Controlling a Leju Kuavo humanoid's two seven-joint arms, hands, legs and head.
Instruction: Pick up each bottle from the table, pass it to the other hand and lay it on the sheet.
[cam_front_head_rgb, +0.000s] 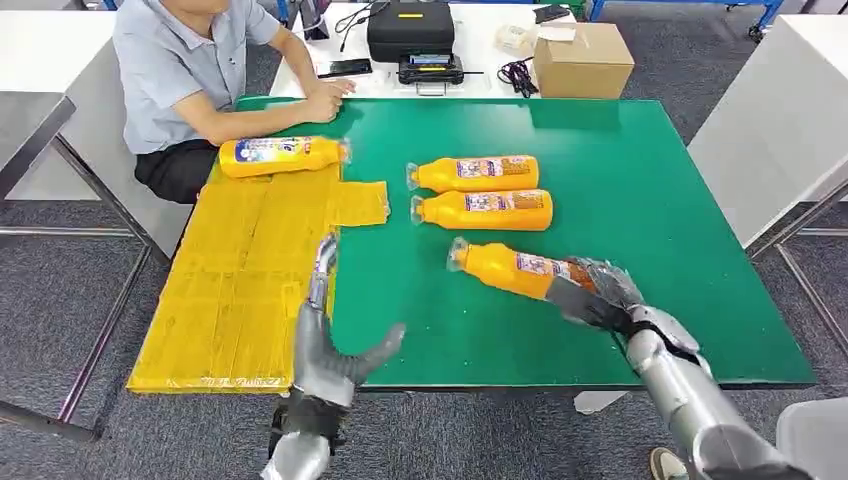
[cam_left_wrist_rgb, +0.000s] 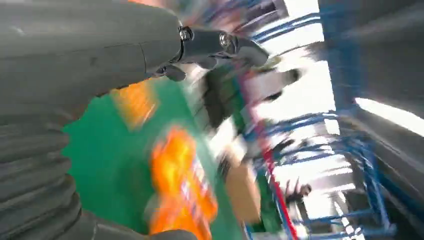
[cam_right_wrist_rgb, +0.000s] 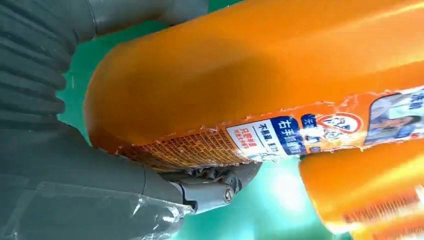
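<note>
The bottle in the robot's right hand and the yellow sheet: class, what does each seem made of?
Bottle: likely glossy orange plastic, with soft highlights and a printed, partly torn label. Yellow sheet: possibly taped matte paper or card; seams and creases show, but the material stays uncertain.

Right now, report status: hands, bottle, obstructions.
Right hand grips nearest bottle at its base. Left hand open, empty, beside sheet. Nothing between the hands.

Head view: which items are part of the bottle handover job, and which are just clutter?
Job:
- held bottle in right robot hand
- two bottles on green table
- bottle on yellow sheet
- left robot hand

Clutter:
- cardboard box
- black case
- phone
</note>
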